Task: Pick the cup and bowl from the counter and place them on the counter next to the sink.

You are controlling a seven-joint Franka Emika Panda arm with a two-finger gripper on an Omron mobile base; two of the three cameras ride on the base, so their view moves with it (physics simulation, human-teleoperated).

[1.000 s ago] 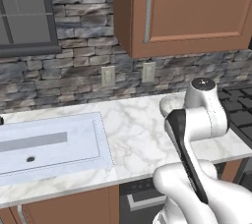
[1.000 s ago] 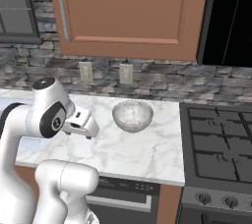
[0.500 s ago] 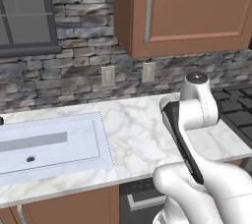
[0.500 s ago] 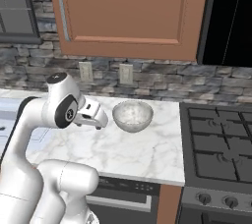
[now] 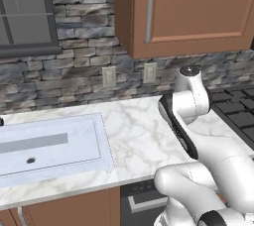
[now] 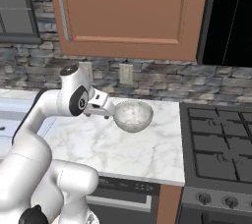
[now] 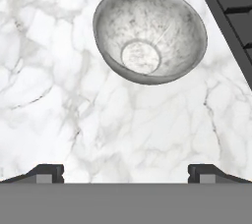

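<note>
Since the earlier frame the arm has swung toward the stove side, bringing the pincer (image 7: 126, 171) closer to the bowl (image 6: 132, 115). Its fingertips (image 7: 47, 172) stand wide apart with nothing between them, hanging above bare marble. That mottled silver-grey bowl sits upright on the white veined surface (image 6: 123, 144), near the black gas stovetop (image 6: 219, 144) and well apart from the sink (image 5: 49, 143).

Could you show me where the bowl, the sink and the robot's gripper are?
bowl (image 7: 149, 34), hand view, on its inner wall near the round bottom.
sink (image 5: 47, 145), left base view, on the basin floor.
gripper (image 6: 106, 111), right base view, at its fingertips beside the bowl.
</note>
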